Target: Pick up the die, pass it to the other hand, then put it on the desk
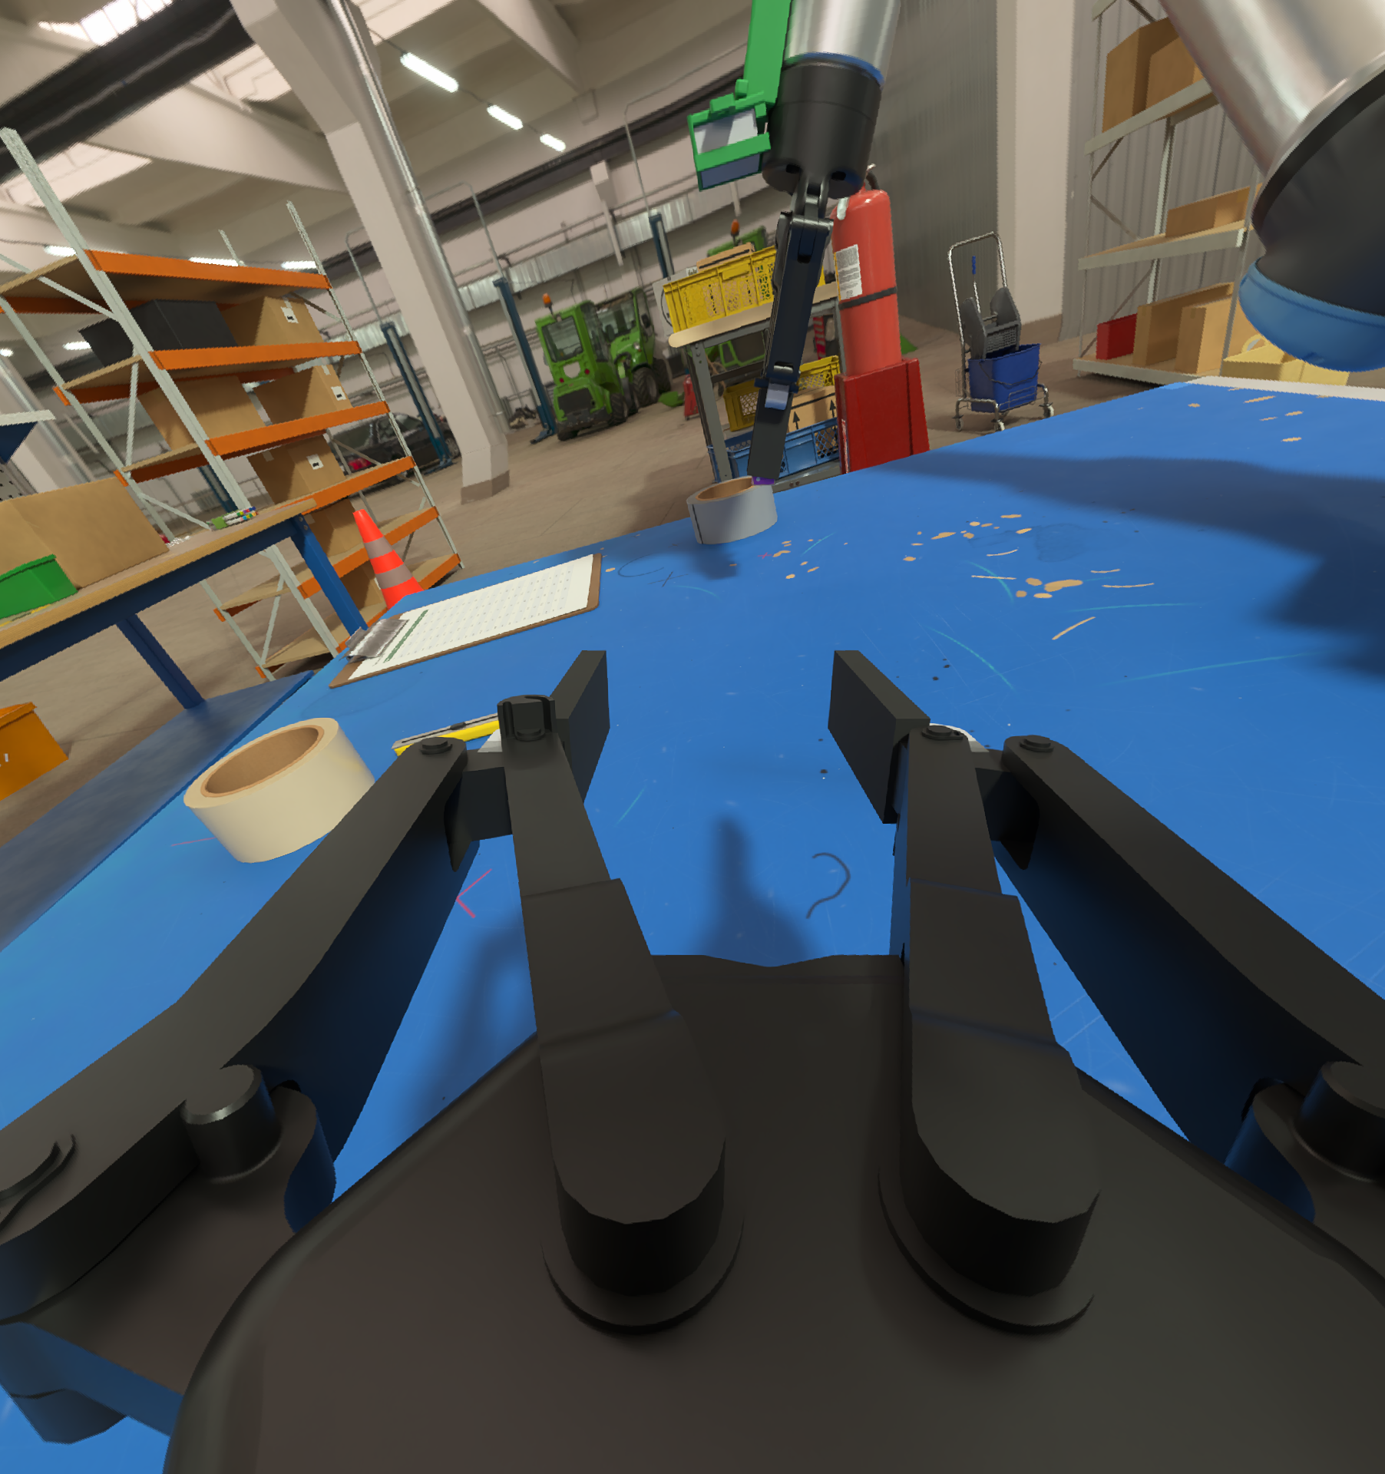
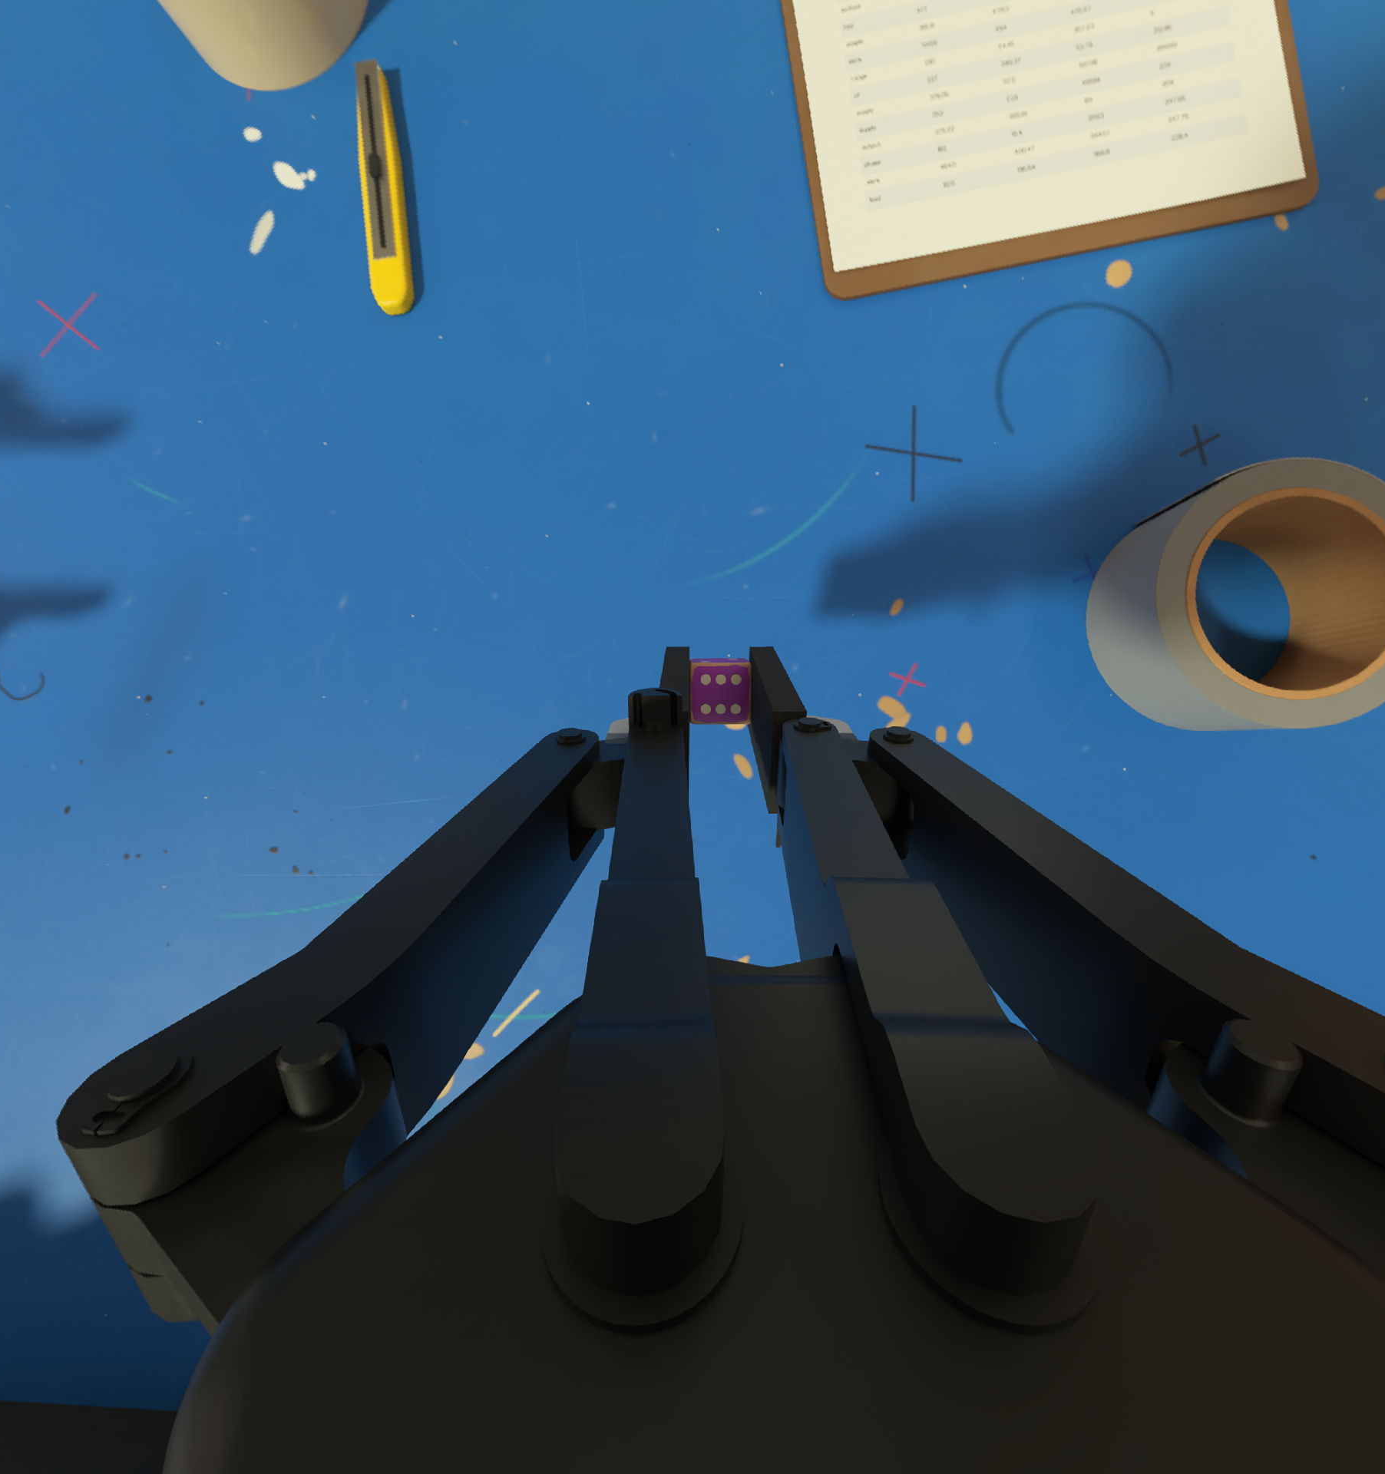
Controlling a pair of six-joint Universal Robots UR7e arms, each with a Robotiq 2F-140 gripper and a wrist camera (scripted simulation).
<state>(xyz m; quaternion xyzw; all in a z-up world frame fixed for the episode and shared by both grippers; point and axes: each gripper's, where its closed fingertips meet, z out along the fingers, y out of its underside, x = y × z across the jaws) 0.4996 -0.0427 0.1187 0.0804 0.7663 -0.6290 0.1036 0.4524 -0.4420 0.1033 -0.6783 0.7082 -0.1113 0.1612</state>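
The right pincer (image 2: 720,687) points down at the blue surface (image 2: 514,494) and pinches a purple die (image 2: 720,691) between its two fingertips; the face turned to the camera carries six pale dots. Whether the die rests on the surface or hangs just above it cannot be told from here. To the right of the pincer lies a grey tape roll (image 2: 1264,594) on its side, its brown core open to the camera. Farther out are a yellow utility knife (image 2: 385,191), a clipboard (image 2: 1056,135) with a sheet of paper, and part of a cream tape roll (image 2: 274,40) at the top edge.

The left pincer (image 1: 719,718) hangs low over the same surface, its fingers spread wide with nothing between them. Beside its left finger stands the cream tape roll, with the yellow knife just behind it and the clipboard beyond. Farthest off, near the surface's edge, the right pincer stands upright next to the grey tape roll.
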